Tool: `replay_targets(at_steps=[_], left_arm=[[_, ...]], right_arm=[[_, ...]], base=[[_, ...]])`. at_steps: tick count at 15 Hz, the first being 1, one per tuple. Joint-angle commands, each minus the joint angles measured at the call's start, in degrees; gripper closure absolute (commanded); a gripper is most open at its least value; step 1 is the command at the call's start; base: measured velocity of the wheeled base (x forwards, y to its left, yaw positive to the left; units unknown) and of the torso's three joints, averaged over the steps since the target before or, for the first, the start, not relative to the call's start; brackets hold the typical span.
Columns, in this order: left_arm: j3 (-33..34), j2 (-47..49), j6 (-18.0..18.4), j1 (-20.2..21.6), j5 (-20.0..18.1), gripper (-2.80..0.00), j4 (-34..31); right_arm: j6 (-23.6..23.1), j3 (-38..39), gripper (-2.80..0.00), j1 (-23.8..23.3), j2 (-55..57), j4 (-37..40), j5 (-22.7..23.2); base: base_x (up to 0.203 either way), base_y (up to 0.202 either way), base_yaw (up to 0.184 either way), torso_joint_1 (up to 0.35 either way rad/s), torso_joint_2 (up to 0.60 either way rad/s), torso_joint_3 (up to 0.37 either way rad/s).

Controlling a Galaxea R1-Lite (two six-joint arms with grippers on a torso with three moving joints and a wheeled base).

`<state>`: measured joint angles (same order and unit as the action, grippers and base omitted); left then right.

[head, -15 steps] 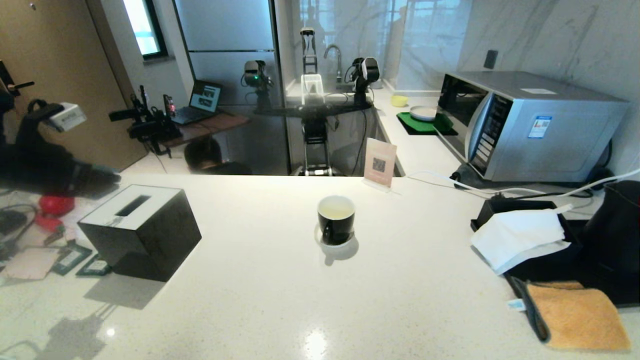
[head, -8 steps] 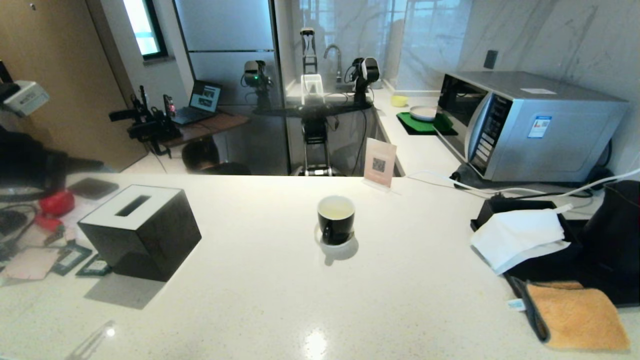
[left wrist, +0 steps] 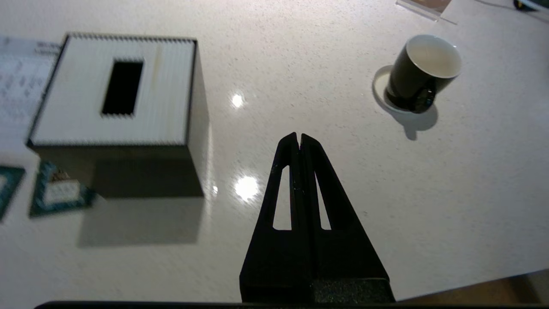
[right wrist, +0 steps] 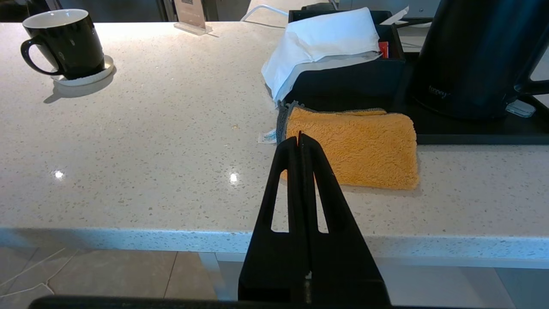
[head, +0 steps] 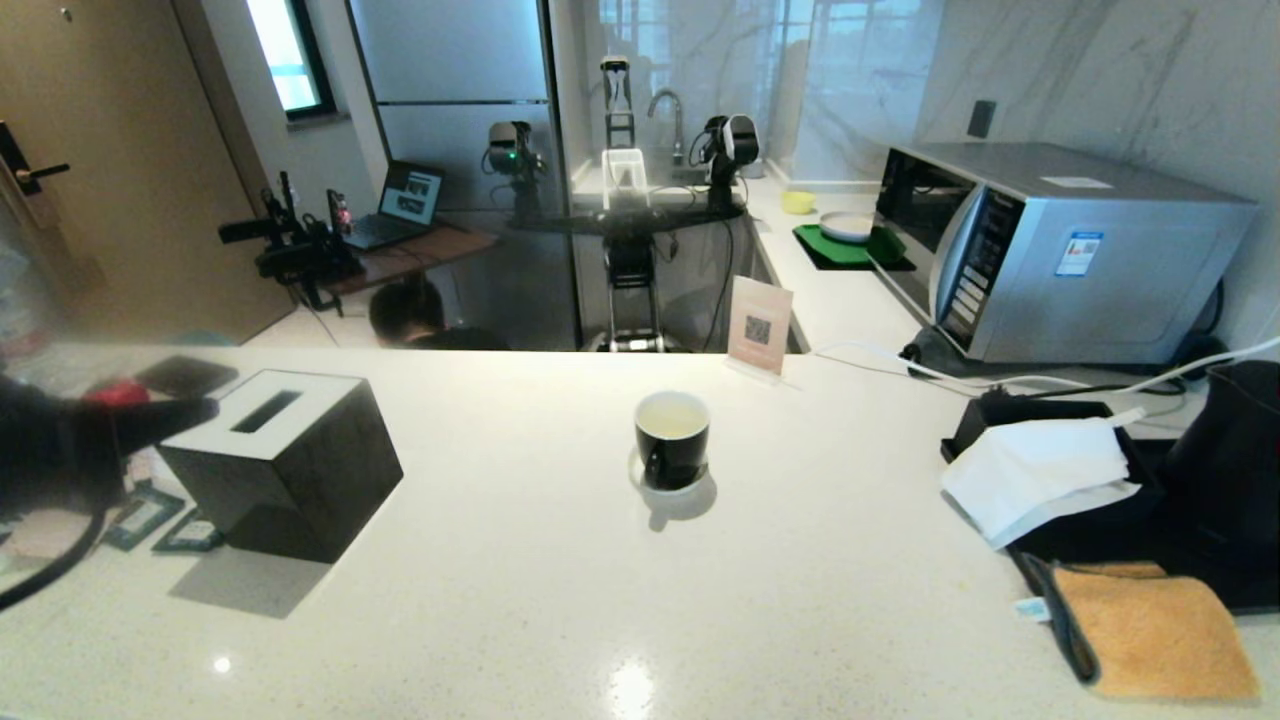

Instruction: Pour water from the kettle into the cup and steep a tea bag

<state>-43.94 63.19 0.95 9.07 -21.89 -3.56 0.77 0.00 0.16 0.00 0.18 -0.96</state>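
The cup [head: 672,445], a glossy black mug on a small white saucer [head: 637,474], stands mid-counter with pale yellowish water [head: 672,418] inside. The matte black kettle [head: 1232,450] sits on its tray at the far right edge. No tea bag is in view. My left gripper [head: 208,407] hangs shut and empty at the far left, beside the tissue box, well left of the cup [left wrist: 422,71]. In the left wrist view, the left gripper [left wrist: 299,136] has its jaws pressed together. My right gripper [right wrist: 299,135] is shut and empty, at the counter's front edge near the kettle [right wrist: 476,56].
A black cube tissue box [head: 280,460] stands at the left, with flat green sachets [head: 140,515] beside it. At the right are a black tray with white tissue [head: 1035,470], an orange cloth [head: 1150,630], a microwave [head: 1060,250] and a small sign [head: 760,325].
My left arm has moved at the left edge and now points its shut gripper toward the tissue box. The cup and kettle have not moved.
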Motion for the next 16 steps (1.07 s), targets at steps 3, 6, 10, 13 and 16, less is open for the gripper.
replay_targets(at_steps=[3,6,10,13,16], left_arm=[[15.49,-20.43,-7.94,-6.38,7.73,0.00,1.55],[23.61,-31.54,-10.43,-6.85,9.23,0.00,1.71],[32.19,-45.85,-11.93,-7.09,11.95,0.00,0.60],[35.61,-52.23,-12.18,-7.94,13.05,0.00,-1.30],[40.11,-56.86,-11.98,-9.12,14.95,0.00,-0.94]], right_arm=[[0.02,0.00,0.00,0.02,0.09,0.02,0.00],[0.02,0.00,0.00,0.02,0.09,-0.01,0.00],[0.02,0.00,0.00,0.02,0.09,-0.01,0.00],[0.02,0.00,0.00,0.02,0.09,-0.01,0.00],[0.02,0.00,0.00,0.02,0.09,-0.01,0.00]], base=[[0.000,0.000,0.000,0.000,0.00,0.000],[0.000,0.000,0.000,0.000,0.00,0.000],[0.000,0.000,0.000,0.000,0.00,0.000],[0.000,0.000,0.000,0.000,0.00,0.000],[0.000,0.000,0.000,0.000,0.00,0.000]])
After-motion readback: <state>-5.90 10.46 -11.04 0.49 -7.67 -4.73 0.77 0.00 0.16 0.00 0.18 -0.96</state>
